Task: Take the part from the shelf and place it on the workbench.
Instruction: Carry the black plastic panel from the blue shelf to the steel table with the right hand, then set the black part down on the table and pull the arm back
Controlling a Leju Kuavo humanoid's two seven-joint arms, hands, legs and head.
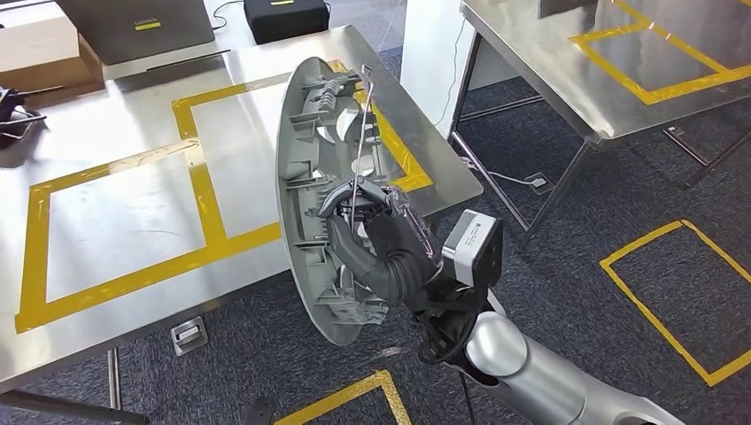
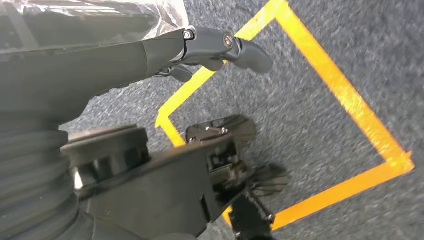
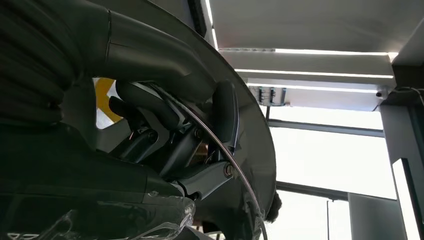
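Right hand (image 1: pixel 372 232) grips the long grey oval plastic part (image 1: pixel 305 190) upright over the steel workbench's (image 1: pixel 115 221) edge; tilt flat before lowering. Left hand (image 2: pixel 220 47) hangs over carpet, fingers extended, empty. Wrist view: fingers (image 3: pixel 150 102) hooked inside ribbing.

The part (image 1: pixel 305 177) was a long grey plastic panel, oval in outline, with ribs, clips and a thin metal rod running along its inner face. It stood nearly on edge, tilted, its upper end over the near corner of the workbench (image 1: pixel 133 221) and its lower end past the bench edge above the carpet. The right hand (image 1: pixel 372 235) gripped it at mid-length.
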